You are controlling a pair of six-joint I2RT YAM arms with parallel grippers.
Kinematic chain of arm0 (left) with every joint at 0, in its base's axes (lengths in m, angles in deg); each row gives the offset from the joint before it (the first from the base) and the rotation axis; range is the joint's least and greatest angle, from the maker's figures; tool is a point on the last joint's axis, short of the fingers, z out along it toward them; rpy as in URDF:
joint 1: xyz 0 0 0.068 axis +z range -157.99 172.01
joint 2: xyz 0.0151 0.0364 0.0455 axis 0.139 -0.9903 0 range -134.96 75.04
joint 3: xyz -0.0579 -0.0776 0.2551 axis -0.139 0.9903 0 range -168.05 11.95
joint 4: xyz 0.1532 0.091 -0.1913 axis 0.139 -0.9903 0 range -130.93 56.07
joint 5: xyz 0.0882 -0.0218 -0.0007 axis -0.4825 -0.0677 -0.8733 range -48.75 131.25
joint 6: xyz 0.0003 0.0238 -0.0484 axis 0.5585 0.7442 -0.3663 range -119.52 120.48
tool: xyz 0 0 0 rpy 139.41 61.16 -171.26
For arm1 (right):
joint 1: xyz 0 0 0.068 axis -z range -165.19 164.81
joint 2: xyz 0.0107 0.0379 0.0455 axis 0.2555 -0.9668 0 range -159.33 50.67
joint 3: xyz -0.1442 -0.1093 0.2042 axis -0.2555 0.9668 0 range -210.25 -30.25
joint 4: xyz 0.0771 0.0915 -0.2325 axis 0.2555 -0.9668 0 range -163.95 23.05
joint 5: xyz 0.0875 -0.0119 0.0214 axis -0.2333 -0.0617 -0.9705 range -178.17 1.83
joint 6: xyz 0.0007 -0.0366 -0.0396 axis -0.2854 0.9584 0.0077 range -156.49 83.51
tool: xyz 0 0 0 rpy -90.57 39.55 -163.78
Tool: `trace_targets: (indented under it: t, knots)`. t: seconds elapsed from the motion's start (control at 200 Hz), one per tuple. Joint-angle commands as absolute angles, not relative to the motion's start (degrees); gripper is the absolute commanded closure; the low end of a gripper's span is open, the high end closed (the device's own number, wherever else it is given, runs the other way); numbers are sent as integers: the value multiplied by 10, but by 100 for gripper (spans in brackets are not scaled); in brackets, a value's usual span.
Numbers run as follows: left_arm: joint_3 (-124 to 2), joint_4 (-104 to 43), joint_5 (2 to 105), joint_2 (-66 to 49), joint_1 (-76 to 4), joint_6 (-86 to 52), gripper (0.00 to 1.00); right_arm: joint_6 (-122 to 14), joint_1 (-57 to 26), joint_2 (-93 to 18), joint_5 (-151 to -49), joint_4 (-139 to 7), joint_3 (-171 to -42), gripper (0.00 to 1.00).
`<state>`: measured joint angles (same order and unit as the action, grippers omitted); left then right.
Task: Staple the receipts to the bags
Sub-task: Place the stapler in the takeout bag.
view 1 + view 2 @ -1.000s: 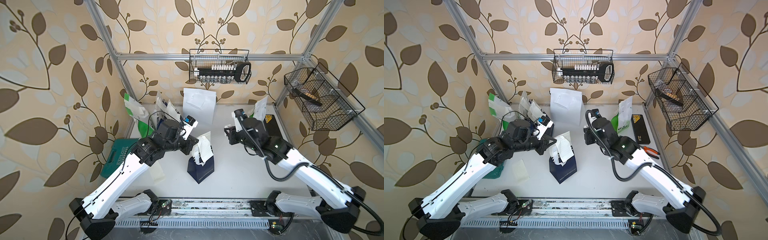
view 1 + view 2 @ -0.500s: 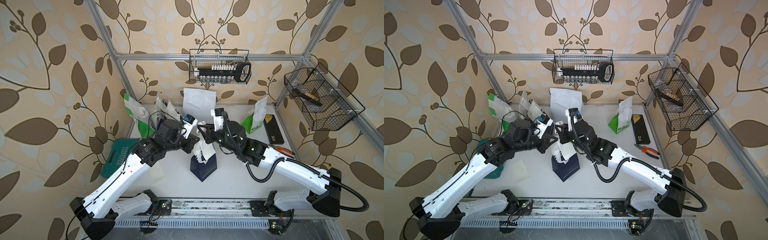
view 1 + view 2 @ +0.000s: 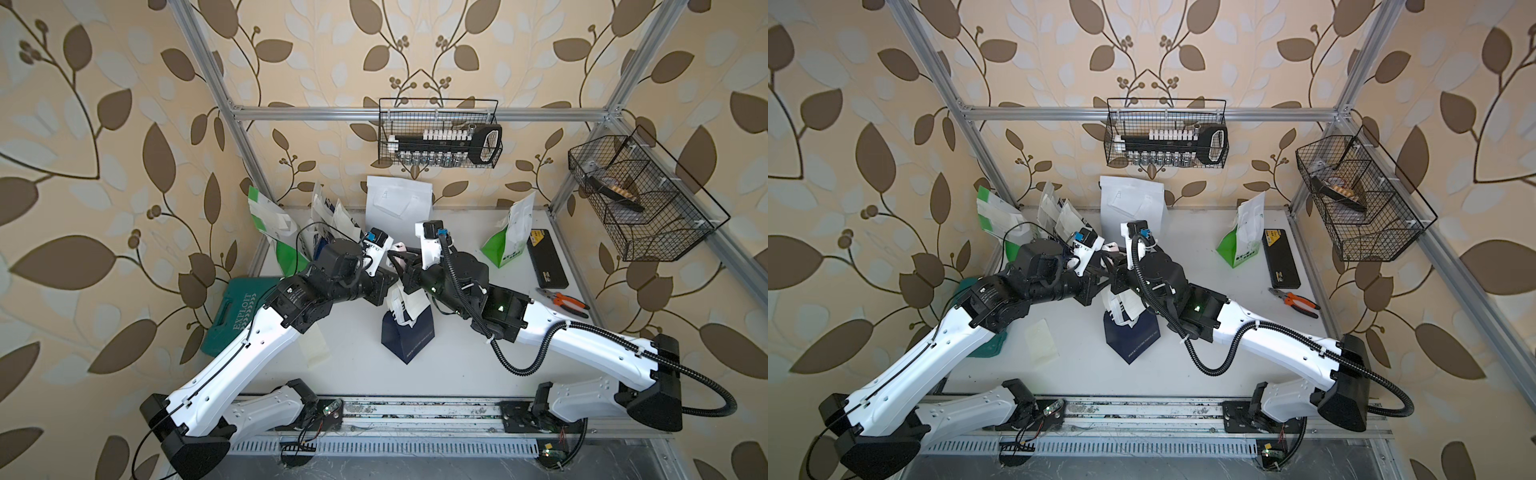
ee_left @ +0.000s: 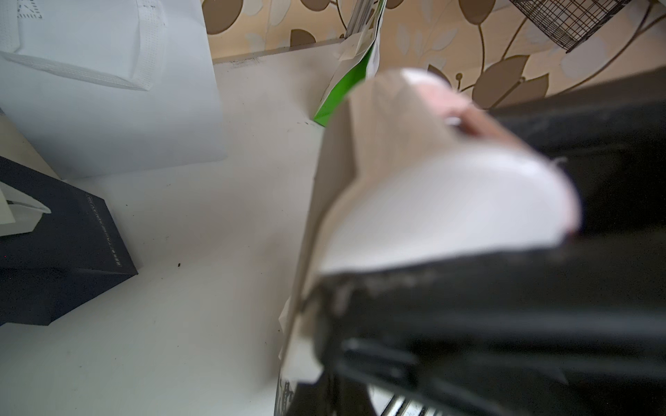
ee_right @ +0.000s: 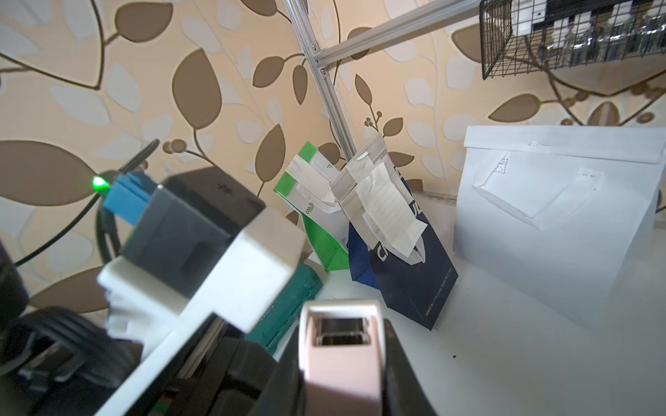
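Note:
A navy bag (image 3: 409, 336) (image 3: 1133, 336) stands mid-table with a cream receipt (image 3: 415, 305) (image 4: 338, 187) at its folded top. My left gripper (image 3: 387, 290) (image 3: 1094, 293) is shut on that top edge, pinching paper and bag together. My right gripper (image 3: 401, 261) (image 5: 342, 345) is shut on a pink stapler (image 5: 340, 363) (image 4: 450, 194), whose nose sits right at the held paper, close against the left gripper. Other bags with receipts stand at the back: a white one (image 3: 399, 203), blue-white ones (image 5: 407, 266), and green-white ones (image 3: 270, 224) (image 3: 509, 237).
A loose receipt (image 3: 1042, 343) lies on the table beside the left arm. A teal case (image 3: 232, 311) sits at the left edge, with a black case (image 3: 546, 259) and orange pliers (image 3: 563, 299) at the right. Wire baskets (image 3: 438, 133) (image 3: 640, 199) hang on the walls.
My right arm has swung from the right side across to the navy bag, bringing the stapler up to the held top. The left arm and bag have barely moved.

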<state>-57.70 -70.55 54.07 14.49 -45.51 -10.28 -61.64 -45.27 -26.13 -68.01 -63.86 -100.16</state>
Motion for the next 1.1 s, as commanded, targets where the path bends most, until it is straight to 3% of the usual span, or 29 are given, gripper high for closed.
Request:
trace_targets:
  t: [0.0,0.45,1.1]
  knots:
    - [-586,-683,532,160,-458,-107,100,-580,-467,-243,-635,-605,-981,100]
    - [-584,-676,562,165,-458,-106,100,-546,-468,-246,-606,-552,-940,100]
    - [-574,-651,551,175,-458,-68,100,-575,-470,-242,-620,-685,-982,100]
